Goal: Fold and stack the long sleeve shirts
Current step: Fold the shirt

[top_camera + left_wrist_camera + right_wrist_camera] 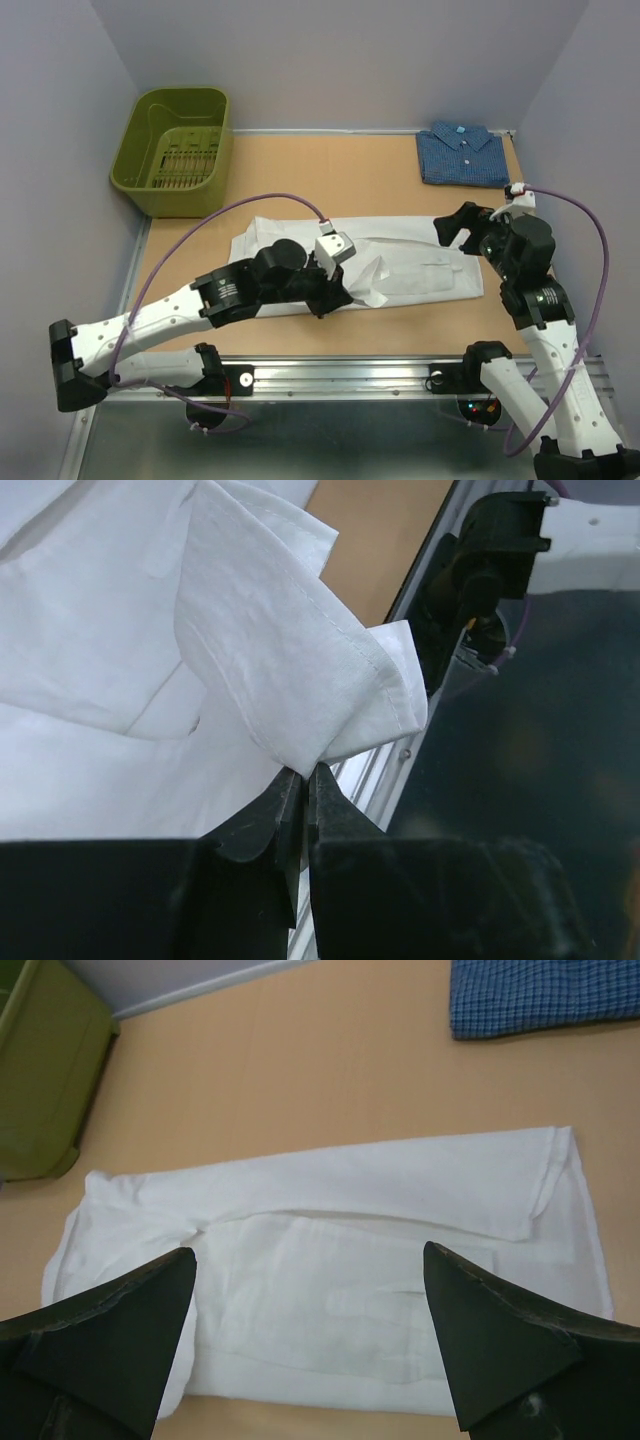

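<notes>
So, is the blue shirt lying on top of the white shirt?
No, the blue shirt lies folded in the far right corner, well apart from the spread-out white shirt.

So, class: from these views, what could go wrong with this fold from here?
1. The left hand pinches only a thin edge of the white shirt at its very tips; the cloth could slip out.
2. The right hand is open above the shirt, holding nothing, so a one-sided pull might drag or skew the whole shirt.

Hidden under the left hand [345, 295]: near edge of white shirt [420, 265]. Cut off beyond the right hand [310, 1252]: blue shirt [545, 995].
</notes>
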Robot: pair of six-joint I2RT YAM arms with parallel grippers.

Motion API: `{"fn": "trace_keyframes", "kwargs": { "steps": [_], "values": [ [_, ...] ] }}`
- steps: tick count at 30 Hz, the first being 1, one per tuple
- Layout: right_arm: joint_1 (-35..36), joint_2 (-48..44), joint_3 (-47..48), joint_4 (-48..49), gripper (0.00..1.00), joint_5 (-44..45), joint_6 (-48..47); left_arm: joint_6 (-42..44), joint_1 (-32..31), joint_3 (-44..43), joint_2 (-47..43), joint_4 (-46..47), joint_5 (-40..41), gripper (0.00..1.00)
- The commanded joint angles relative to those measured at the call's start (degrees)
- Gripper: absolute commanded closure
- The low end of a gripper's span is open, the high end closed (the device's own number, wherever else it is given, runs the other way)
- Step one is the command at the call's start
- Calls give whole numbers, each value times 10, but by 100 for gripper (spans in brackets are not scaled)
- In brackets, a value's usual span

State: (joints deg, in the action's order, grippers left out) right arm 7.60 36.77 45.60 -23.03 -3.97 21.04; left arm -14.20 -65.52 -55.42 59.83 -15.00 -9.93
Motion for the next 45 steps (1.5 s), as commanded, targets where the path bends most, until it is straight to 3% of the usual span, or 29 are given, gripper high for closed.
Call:
{"fn": "trace_keyframes", "kwargs": {
  "steps": [1,5,15,20,24,31,38,45],
  "values": [
    [2,29,12,-8,0,-88,-20,-16,0,22,-91,-39,-44,100],
    [2,73,6,-8,1,-92,-16,-31,0,44,-129,-76,-40,100],
    [2,255,26,7,7,25,28,-25,0,87,-136,-115,-121,100],
    [3,354,59,57,26,-59,19,-15,0,89,-154,-134,-157,100],
    [33,412,81,101,40,-77,28,-6,0,89,-157,-169,-152,100],
    [104,513,98,207,41,-71,34,2,1,92,-183,-184,-199,100],
    [122,591,80,253,43,-46,28,-2,0,87,-208,-186,-178,100],
    [122,552,19,246,47,-33,12,13,1,54,-207,-176,-120,100]
  ]
}}
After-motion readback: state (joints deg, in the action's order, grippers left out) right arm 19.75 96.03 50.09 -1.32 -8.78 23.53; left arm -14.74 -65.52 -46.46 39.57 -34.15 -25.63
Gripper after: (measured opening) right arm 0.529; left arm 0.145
